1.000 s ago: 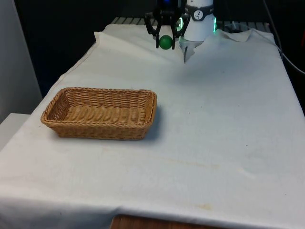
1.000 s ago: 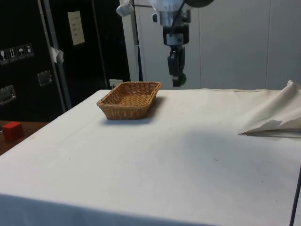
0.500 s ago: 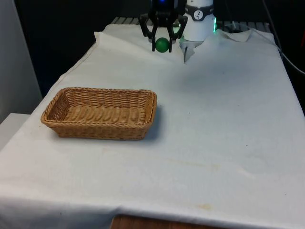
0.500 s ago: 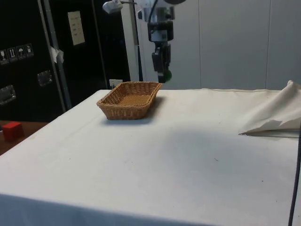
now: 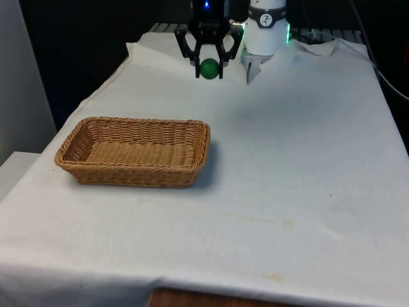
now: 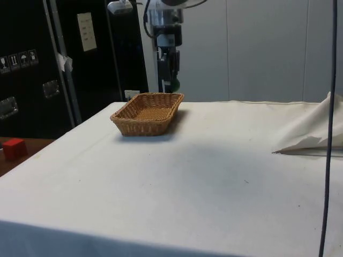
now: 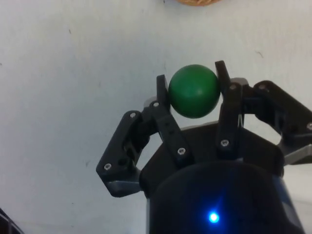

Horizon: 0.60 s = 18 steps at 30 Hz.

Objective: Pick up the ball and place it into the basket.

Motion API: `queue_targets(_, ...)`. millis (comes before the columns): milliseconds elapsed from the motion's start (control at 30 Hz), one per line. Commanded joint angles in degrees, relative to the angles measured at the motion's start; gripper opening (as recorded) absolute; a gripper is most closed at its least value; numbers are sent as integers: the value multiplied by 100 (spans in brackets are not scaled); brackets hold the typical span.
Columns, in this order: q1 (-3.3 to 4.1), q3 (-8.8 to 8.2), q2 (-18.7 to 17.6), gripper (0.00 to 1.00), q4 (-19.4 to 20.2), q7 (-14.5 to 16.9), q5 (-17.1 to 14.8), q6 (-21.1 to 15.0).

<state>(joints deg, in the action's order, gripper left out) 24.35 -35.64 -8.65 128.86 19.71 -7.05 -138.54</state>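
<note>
The step in hand looks like the carry: the ball (image 5: 209, 68) is already off the cloth (image 5: 294, 160), pinched between the two fingers (image 7: 162, 95) of the gripper (image 5: 209, 64), and has yet to reach the basket (image 5: 135, 151). In the wrist view the green ball (image 7: 194, 90) sits squarely between the fingertips, one pad on each side, with white cloth beneath it and a sliver of wicker rim (image 7: 195, 2) at the picture's edge. In the front view the gripper hangs above the far part of the table, well apart from the basket, which lies nearer the camera and toward the front view's left. In the side view the gripper (image 6: 170, 80) hangs above the basket's (image 6: 148, 113) far end, though that view cannot settle how far it stands off along the line of sight. The arm comes down from above with the wrist near vertical and the fingers pointing at the table, the ball (image 6: 172, 85) held clear of the cloth. The next move, as I judge it, calls for bringing the gripper over the basket's open middle, keeping the ball above the rim on the way, then lowering a little and spreading the fingers so the ball drops inside. A release too high or near the rim could let the ball bounce or roll out.
</note>
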Motion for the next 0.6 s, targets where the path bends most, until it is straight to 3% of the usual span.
queue_targets(0,-40,17,-57,0,-103,143,-155,92)
queue_targets(167,-74,-6,-298,0,-361,407,-413,149)
queue_targets(200,-34,-46,-281,0,-315,327,-315,74)
queue_targets(233,-80,-11,-344,0,-407,453,-453,160)
queue_targets(333,-103,-11,-579,0,-625,647,-665,195)
queue_targets(500,-92,-6,-905,0,-854,819,-865,149)
queue_targets(533,-57,-57,-900,0,-842,773,-808,126)
queue_targets(567,-86,11,-1043,0,-922,871,-922,97)
